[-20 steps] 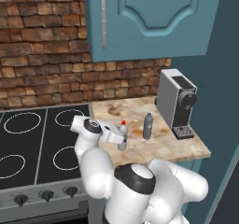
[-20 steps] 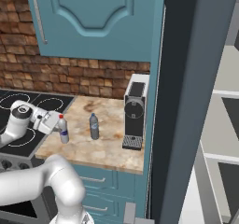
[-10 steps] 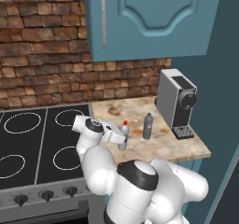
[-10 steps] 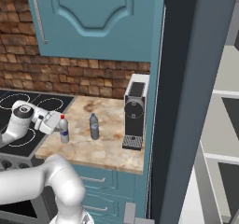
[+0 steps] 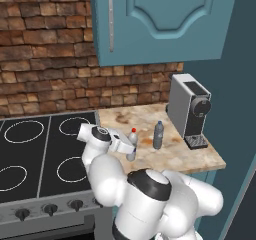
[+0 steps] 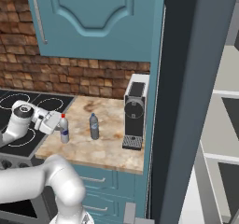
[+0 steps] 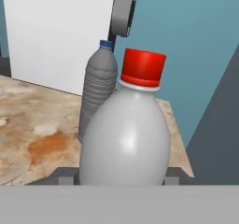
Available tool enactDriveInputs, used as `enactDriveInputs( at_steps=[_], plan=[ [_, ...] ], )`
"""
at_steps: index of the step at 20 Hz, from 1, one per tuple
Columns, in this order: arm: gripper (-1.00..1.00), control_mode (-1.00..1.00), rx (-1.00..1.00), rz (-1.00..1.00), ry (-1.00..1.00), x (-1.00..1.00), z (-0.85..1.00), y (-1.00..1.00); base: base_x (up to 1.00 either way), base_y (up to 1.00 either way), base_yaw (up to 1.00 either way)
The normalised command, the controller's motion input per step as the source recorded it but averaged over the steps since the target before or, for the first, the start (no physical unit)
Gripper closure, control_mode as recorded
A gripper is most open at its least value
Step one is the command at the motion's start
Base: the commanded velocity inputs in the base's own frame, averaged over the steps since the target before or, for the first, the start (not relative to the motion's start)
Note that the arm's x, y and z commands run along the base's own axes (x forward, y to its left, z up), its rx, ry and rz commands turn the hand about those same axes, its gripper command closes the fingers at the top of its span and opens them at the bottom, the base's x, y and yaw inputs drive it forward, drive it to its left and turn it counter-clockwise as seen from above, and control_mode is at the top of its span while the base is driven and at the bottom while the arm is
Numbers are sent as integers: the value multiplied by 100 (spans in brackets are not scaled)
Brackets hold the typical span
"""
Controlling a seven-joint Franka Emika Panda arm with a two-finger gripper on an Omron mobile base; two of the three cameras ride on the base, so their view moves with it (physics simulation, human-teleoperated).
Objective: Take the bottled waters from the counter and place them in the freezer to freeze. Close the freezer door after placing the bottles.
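Hand view – claw (image 7: 120, 177) clamped on red-capped bottle (image 7: 126, 143); grey bottle (image 7: 97, 90) just behind

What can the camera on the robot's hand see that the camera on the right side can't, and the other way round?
The hand view looks from up close: the red cap is big, and the finger tips press against the sides of its bottle.

The right base view takes in much more: the stove top, the brick wall, the blue cupboard, the drawers and the freezer's pale shelves.

Both show the red-capped bottle, the grey bottle, the coffee machine and the stone counter.
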Motion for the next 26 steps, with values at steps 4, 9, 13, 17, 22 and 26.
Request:
enactDriveInputs(
  at_steps=[4, 9, 13, 17, 22, 26],
  plan=[
    [100, -100, 0, 0, 0, -2, 4, 0, 0, 0, 0],
    [100, -100, 0, 0, 0, -7, 61, -7, 0, 0, 0],
    [100, -100, 8, 14, 0, -39, 91, -15, 0, 0, 0],
    [100, -100, 13, 27, -1, -76, 79, -24, 0, 0, 0],
    [100, -100, 9, 45, -3, -97, 76, -28, 0, 0, 0],
    [100, -100, 1, 49, -6, -96, 72, -41, 0, 0, 0]
  ],
)
